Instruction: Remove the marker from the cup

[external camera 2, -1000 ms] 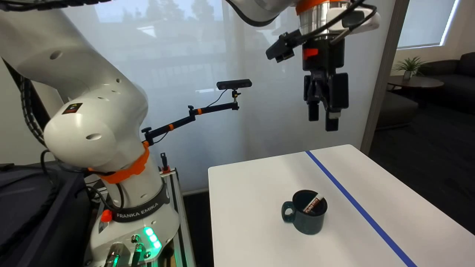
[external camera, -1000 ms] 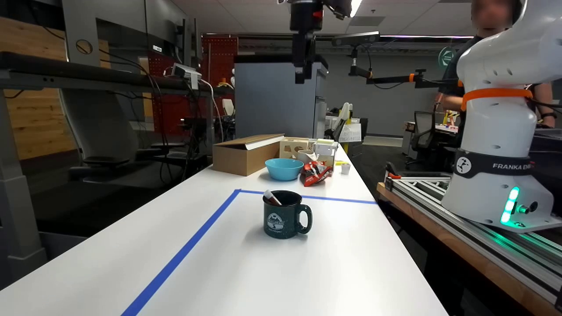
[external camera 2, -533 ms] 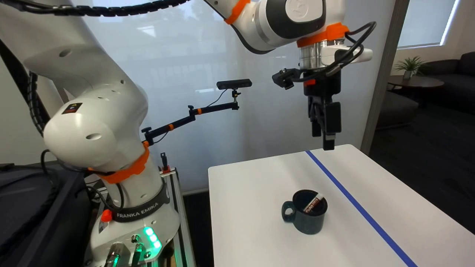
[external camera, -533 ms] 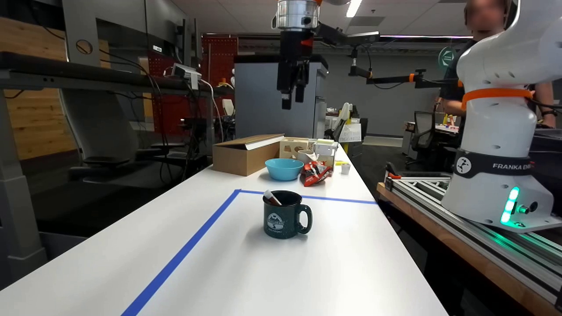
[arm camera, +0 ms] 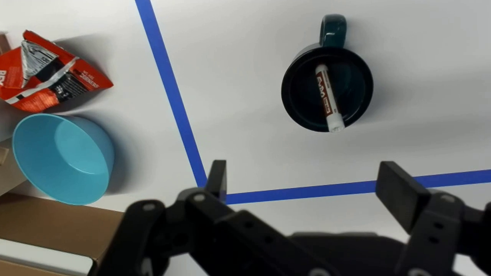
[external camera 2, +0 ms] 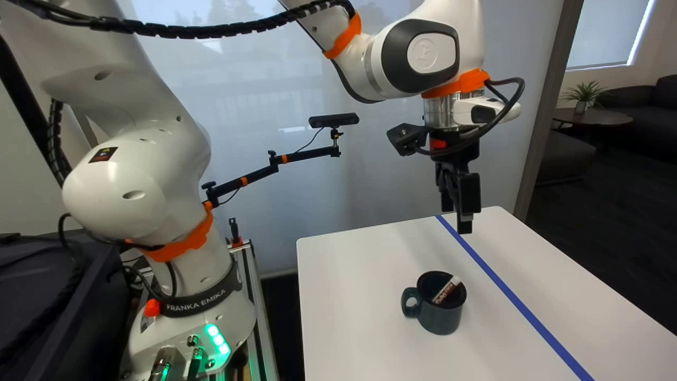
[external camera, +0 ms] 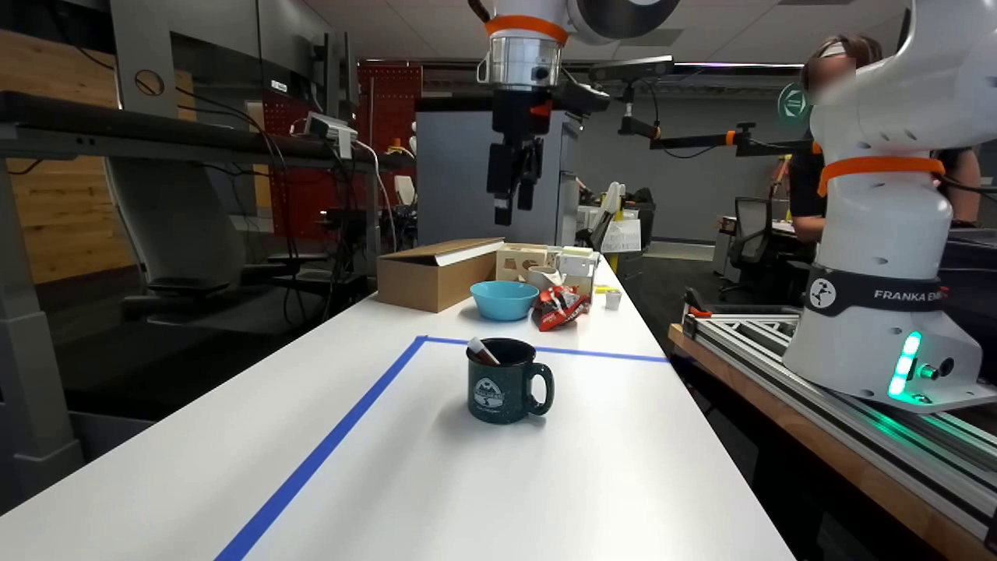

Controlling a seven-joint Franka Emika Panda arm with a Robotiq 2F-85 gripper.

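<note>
— Checking the marker [arm camera: 326, 94] first: where do we have it?
— Inside the cup [external camera 2: 441, 317], tilted. White end leans at the rim on the side opposite the handle [external camera: 550, 386] and pokes up past it.
— Fingers?
— On the gripper [arm camera: 303, 184], both fingers [arm camera: 402, 197] spread wide, apart from marker and cup.
— Height?
— We see it in both exterior views, pointing down over the white table [external camera: 623, 467], higher than the cup.
— Cup pose?
— Upright on the table, dark teal. In an exterior view we get the handle pointing right, blue tape [external camera: 335, 436] running to the cup's left and across its far side.
— What do we see past the tape?
— Light blue bowl [external camera: 504, 306], far side. Red packet [external camera: 562, 306] just right of it; we can't tell if they touch. Cardboard box [external camera: 417, 284] to the bowl's left. Far right, a person [external camera: 808, 187] behind the arm [external camera: 880, 249].
</note>
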